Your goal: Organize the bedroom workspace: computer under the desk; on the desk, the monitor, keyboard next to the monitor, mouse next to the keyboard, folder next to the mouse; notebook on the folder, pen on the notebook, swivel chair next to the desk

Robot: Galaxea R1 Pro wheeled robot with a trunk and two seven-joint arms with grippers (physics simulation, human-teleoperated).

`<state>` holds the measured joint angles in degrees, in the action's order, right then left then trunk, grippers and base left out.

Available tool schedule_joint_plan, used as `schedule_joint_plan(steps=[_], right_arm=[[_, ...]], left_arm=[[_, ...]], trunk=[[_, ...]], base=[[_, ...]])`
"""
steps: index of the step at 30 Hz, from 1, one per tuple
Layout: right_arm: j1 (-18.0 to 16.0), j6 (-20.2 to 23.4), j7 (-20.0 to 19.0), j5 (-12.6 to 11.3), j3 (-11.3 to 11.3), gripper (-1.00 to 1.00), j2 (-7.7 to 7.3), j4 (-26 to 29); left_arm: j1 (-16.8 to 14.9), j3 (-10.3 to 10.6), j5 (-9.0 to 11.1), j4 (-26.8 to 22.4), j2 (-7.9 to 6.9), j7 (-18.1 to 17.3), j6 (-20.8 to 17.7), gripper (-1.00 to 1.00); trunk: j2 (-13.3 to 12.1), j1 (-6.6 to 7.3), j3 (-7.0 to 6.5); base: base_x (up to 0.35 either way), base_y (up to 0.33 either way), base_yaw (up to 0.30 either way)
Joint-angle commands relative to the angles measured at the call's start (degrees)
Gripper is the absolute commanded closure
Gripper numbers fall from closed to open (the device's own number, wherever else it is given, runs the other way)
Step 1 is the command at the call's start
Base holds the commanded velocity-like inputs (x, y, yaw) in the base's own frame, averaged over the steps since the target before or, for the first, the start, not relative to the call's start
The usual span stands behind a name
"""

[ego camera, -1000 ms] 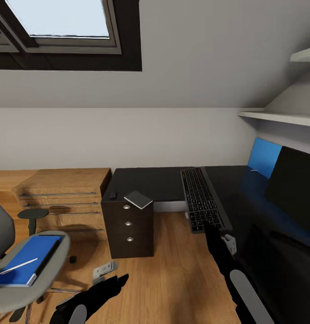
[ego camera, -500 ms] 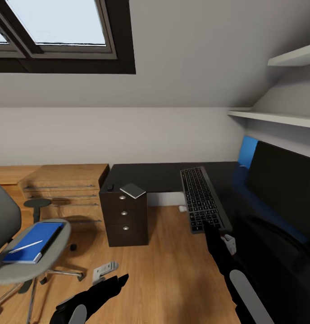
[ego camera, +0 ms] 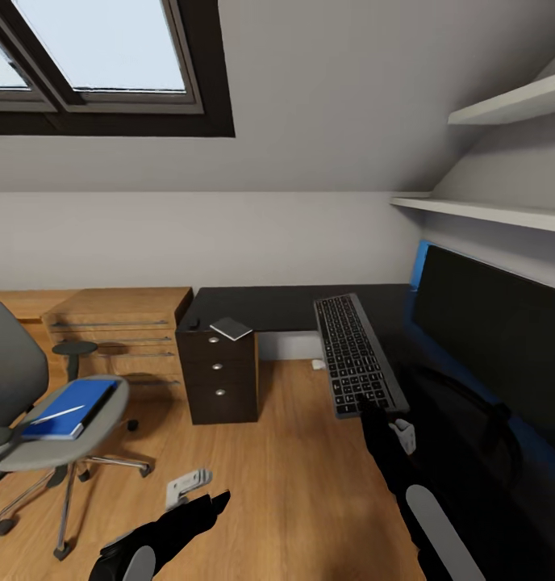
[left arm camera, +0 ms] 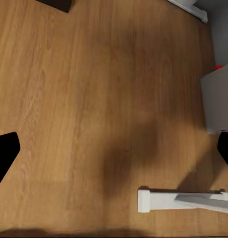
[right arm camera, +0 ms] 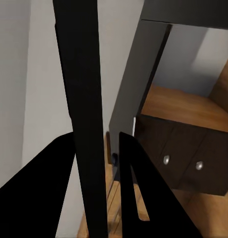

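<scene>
My right gripper (ego camera: 369,408) is shut on the near end of the grey-framed, black-keyed keyboard (ego camera: 352,352). The keyboard is held up beside the black-topped desk (ego camera: 265,307), left of the wide black monitor (ego camera: 495,339). In the right wrist view the keyboard (right arm camera: 81,99) shows edge-on between the black fingers (right arm camera: 136,188). A grey notebook (ego camera: 231,328) lies on the desk above the dark drawer unit (ego camera: 219,378). The blue folder (ego camera: 68,399) rests on the grey swivel chair (ego camera: 35,440) with the white pen (ego camera: 58,414) across it. My left gripper (ego camera: 209,504) hangs open low over the floor.
A white furniture foot stands on the wood floor in the left wrist view (left arm camera: 183,201). A low light-wood cabinet (ego camera: 120,323) stands against the back wall, with the swivel chair's dark armrest before it. White shelves (ego camera: 487,211) hang above the monitor.
The whole view has shifted: the monitor now looms larger and closer at the right, the chair and drawer unit look farther off. The keyboard stays in my right gripper.
</scene>
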<state>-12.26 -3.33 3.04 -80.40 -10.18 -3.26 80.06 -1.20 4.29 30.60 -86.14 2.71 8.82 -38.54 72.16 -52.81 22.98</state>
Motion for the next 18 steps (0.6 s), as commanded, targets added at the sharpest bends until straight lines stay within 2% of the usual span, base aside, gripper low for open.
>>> schedule_joint_plan(steps=[1, 9, 18], right_arm=[[-0.05, -0.35, 0.29, -0.43, -0.18, 1.0, -0.08, 0.1], [-0.05, -0.28, 0.31, -0.42, -0.19, 1.0, -0.09, -0.37], [-0.05, -0.22, 0.26, -0.49, -0.19, 1.0, -0.08, -2.26]], left_arm=[[-0.03, 0.02, 0.61, -0.08, 0.01, 0.54, -0.22, -1.0], [-0.03, -0.06, 0.61, -0.08, -0.06, 0.59, -0.22, -1.0], [-0.03, -0.07, 0.61, -0.08, -0.08, 0.57, -0.22, -1.0]], trunk=[[0.05, 0.03, 0.07], [0.05, 0.03, 0.07], [0.05, 0.03, 0.07]], base=[[-0.327, -0.149, 0.0], [-0.317, -0.162, 0.0], [-0.213, -0.277, 0.0]])
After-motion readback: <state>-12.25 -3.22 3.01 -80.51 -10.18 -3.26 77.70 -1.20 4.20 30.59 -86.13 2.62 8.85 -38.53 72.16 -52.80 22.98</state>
